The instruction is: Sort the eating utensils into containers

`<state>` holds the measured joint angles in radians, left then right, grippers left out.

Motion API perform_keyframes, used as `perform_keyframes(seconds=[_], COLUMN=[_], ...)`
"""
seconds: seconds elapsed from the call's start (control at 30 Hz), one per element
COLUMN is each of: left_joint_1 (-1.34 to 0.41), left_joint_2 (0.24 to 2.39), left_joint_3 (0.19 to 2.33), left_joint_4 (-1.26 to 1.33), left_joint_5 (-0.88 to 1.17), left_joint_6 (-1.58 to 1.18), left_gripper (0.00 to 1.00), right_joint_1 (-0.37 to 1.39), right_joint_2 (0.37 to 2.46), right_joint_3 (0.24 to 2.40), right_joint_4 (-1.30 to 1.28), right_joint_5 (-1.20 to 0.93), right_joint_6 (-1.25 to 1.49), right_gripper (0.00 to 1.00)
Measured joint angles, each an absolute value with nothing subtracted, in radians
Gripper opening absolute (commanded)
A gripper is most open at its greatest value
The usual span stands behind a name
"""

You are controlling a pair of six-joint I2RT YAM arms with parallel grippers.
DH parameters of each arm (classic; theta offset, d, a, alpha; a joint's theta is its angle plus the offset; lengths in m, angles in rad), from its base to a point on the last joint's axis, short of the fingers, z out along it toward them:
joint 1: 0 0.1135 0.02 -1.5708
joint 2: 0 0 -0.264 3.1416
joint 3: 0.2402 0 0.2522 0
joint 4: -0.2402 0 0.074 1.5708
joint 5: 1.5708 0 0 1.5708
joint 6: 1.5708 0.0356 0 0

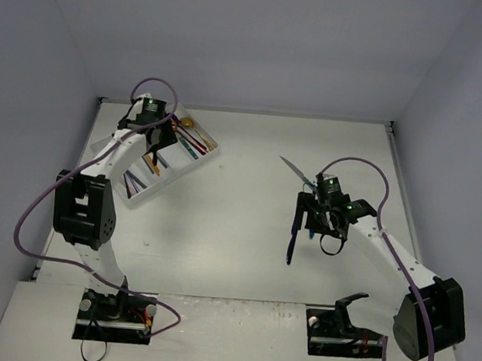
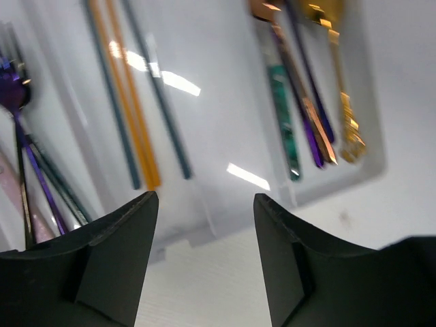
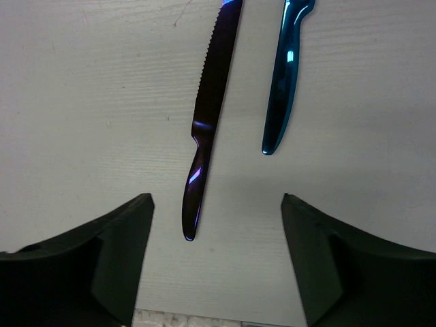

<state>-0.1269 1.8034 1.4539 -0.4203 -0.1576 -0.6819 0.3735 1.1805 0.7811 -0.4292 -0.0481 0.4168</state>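
The eating utensils, slim metallic forks, knives, spoons and chopsticks in purple, gold, copper, teal, blue and silver, look mostly put away. The translucent white rectangular plastic tray (image 2: 218,116) sits at the far left of the white counter (image 1: 220,229), and its long compartments are well stocked. 4 thin chopsticks (image 2: 136,102), 2 teal and 2 gold, lie in the middle compartment. A row of copper, teal, purple and gold handles (image 2: 313,116) lies to their right, and a purple fork (image 2: 15,95) with some dark stems lies to their left. All run lengthwise along their compartments.

What is left, I reckon, is at least 3 pieces on the bare counter at the right, well apart from the tray. The dark purple serrated knife (image 3: 204,136) lies flat, its long axis running almost straight away from the right claw (image 3: 216,204), handle end nearest and blade pointing away. Just beside it, not touching and nearly parallel, lies a shiny blue handle (image 3: 283,88) with its rounded end toward the claw; its head is out of frame. A silver blade (image 1: 291,165) lies nearer the far wall, slanting, partly hidden behind the arm.

The right claw hangs above the counter, spread wide and empty, the knife's handle end in line with its gap. The left claw (image 2: 204,204) hovers over the tray's near end, moderately parted, holding nothing.
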Motion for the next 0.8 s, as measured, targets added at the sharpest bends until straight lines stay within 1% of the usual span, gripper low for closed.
perform_keyframes(seconds=[0.07,0.1,0.2,0.33,0.47,0.63,0.8], left_joint_1=[-0.182,-0.213,-0.301,-0.38,-0.397,-0.397,-0.397], left_joint_2=[1.763,1.74,1.656,1.529,1.448,1.433,1.441], left_joint_3=[1.465,1.465,1.459,1.399,1.334,1.279,1.271], left_joint_4=[-0.424,-0.427,-0.438,-0.449,-0.469,-0.49,-0.501], left_joint_5=[-0.144,-0.131,-0.088,-0.024,0.02,0.041,0.067], left_joint_6=[-0.63,-0.607,-0.541,-0.482,-0.449,-0.426,-0.424], left_gripper=[0.56,0.56,0.56,0.56,0.56,0.56,0.56], right_joint_1=[0.384,0.383,0.383,0.401,0.441,0.491,0.507], right_joint_2=[1.202,1.213,1.255,1.323,1.386,1.444,1.501], right_joint_3=[0.781,0.783,0.796,0.8,0.794,0.793,0.793], right_joint_4=[-0.419,-0.415,-0.403,-0.387,-0.378,-0.366,-0.346], right_joint_5=[-0.033,-0.026,-0.02,-0.014,-0.01,0.008,0.036], right_joint_6=[0.429,0.429,0.443,0.475,0.516,0.558,0.596], right_gripper=[0.59,0.58,0.58,0.57,0.56,0.54,0.48])
